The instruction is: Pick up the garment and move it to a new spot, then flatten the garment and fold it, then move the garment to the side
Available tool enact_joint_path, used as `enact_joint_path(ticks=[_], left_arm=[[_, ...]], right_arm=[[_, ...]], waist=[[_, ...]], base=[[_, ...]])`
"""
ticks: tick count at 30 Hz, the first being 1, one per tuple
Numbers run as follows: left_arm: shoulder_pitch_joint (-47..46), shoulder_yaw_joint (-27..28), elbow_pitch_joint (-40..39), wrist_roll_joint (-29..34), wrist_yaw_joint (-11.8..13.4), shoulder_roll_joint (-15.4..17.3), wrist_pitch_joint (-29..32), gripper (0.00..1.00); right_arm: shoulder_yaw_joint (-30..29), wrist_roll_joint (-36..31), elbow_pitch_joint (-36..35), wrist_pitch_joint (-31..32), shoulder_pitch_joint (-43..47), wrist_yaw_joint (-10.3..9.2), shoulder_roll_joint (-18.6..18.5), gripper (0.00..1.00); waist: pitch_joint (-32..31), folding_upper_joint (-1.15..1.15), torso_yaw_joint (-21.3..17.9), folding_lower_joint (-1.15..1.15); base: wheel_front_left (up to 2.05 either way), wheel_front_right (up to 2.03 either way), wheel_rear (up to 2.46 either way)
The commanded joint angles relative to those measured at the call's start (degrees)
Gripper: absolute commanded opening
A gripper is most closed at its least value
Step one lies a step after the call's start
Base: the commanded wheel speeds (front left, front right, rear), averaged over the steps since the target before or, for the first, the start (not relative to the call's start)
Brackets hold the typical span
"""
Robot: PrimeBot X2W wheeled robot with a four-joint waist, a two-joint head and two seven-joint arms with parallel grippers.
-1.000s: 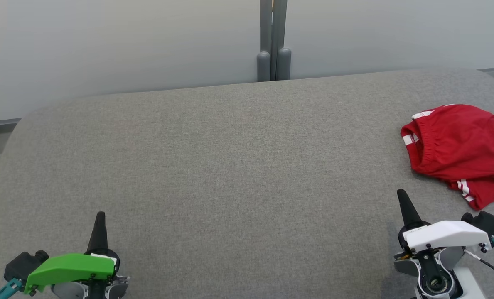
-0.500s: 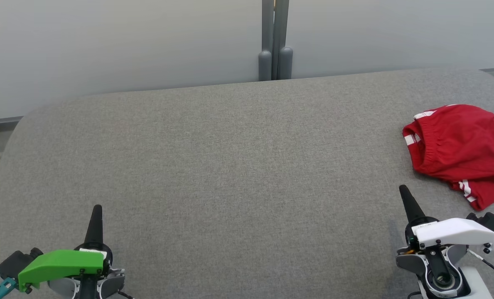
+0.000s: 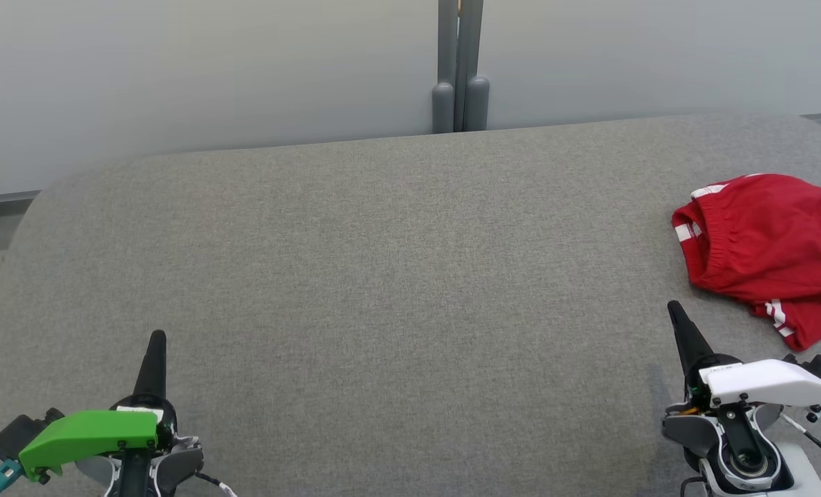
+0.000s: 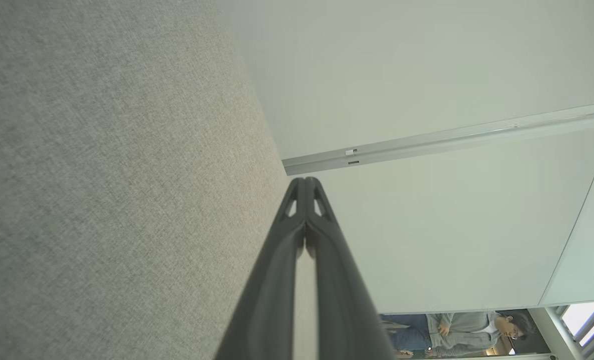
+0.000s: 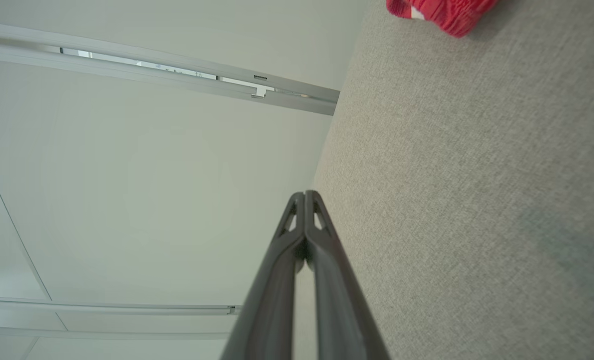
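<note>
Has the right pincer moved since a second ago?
Yes. The right pincer has edged up the head view, closing its gap to the crumpled red garment with white stripes, which lies where it was on the grey fabric surface.

— Where do you work?
— An office-like test room, I'd say: pale partition panels (image 3: 210, 69) with metal rails (image 4: 426, 142) behind my grey fabric-covered table (image 3: 382, 276), a person (image 4: 469, 330) beyond them.

Red garment (image 3: 769, 248), white stripes; grey table (image 3: 382, 276); dark gripper fingers (image 3: 153, 362).
</note>
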Motion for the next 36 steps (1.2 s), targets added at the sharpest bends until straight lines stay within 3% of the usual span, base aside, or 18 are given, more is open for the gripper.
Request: enact_joint_path(ticks=[1,26,36], left_arm=[[-1.34,0.42,-0.65,-1.46,-0.29,0.4,0.48,0.0],[-2.11,1.57,-2.08,-11.37,-0.89,0.45,3.23,0.0],[-2.13,1.72,-2.2,-12.33,-0.89,0.46,3.55,0.0]], right_arm=[[-0.25,1.5,-0.7,0.44,-0.47,0.02,-0.33,0.0],[-1.44,12.46,-2.58,3.1,-0.33,0.02,-0.37,0.0],[-1.58,13.82,-2.75,3.44,-0.3,0.02,-0.37,0.0]], waist=[[0.01,0.0,0.03,0.0],[0.28,0.0,0.5,0.0],[0.32,0.0,0.57,0.0]], base=[[0.0,0.0,0.0],[0.0,0.0,0.0],[0.0,0.0,0.0]])
